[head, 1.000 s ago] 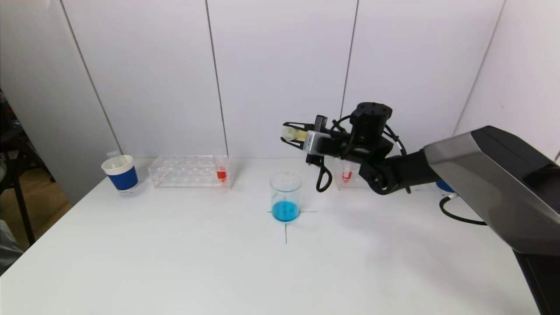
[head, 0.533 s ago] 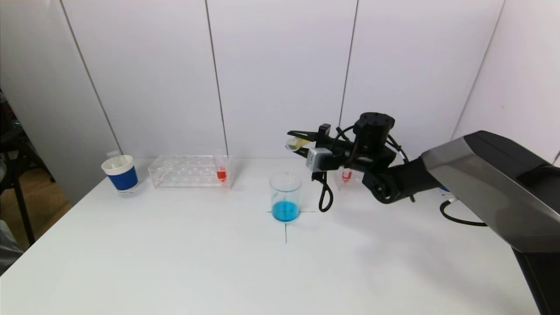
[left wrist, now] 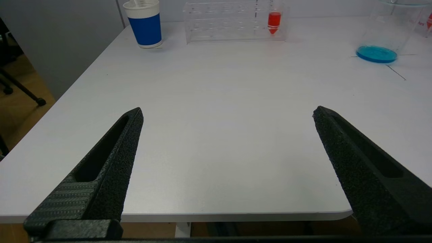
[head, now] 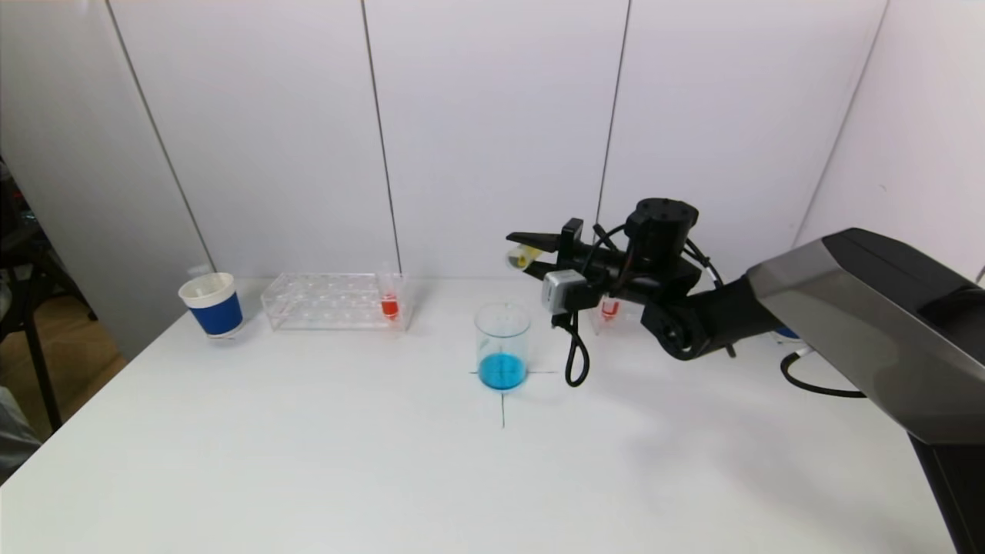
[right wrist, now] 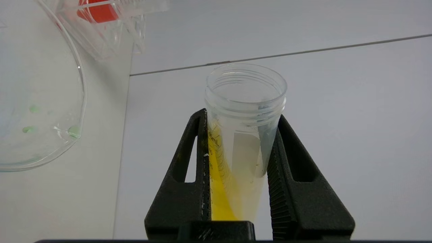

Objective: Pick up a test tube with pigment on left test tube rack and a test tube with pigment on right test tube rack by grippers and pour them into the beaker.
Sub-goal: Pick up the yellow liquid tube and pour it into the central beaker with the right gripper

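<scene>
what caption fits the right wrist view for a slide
Right gripper shut on a clear plastic test tube holding yellow pigment, beside the glass beaker's rim.

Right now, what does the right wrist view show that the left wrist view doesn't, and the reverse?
Only the right wrist view: the right hand shut on a test tube with yellow pigment, lying along one side of the tube.
Only the left wrist view: the left hand open over the table, and the blue cup.
Both: the beaker, and a red test tube in a rack.
</scene>
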Tool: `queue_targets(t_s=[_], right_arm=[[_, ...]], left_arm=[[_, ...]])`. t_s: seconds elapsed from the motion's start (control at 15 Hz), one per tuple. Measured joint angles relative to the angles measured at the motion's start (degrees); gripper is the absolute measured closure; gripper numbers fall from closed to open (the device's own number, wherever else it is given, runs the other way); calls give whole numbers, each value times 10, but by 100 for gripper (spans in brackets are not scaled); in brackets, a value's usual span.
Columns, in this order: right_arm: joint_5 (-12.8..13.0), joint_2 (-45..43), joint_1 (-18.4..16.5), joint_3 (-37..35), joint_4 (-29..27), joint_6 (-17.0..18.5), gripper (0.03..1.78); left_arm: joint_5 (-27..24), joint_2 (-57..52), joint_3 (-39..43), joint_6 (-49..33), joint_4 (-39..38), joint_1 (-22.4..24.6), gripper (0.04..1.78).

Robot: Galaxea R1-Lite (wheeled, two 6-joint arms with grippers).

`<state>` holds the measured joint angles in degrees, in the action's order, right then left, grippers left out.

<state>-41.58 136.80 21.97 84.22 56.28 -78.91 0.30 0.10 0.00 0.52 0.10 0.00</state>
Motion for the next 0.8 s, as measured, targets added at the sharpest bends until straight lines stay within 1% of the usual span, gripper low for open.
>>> queue_targets(t_s=[0.27,0.53,0.67,0.8], right_arm=[[0,-11,2,1,-8,-17,128],[-8,-15,9,0,-7,-17,128],[-19,-13,9,3,-7,-17,128],[-19,-12,10,9,-7,-21,128]], left_arm=[[0,0,0,0,0,0,6],[0,0,0,0,0,0,6],[0,0,0,0,0,0,6],[0,0,0,0,0,0,6]])
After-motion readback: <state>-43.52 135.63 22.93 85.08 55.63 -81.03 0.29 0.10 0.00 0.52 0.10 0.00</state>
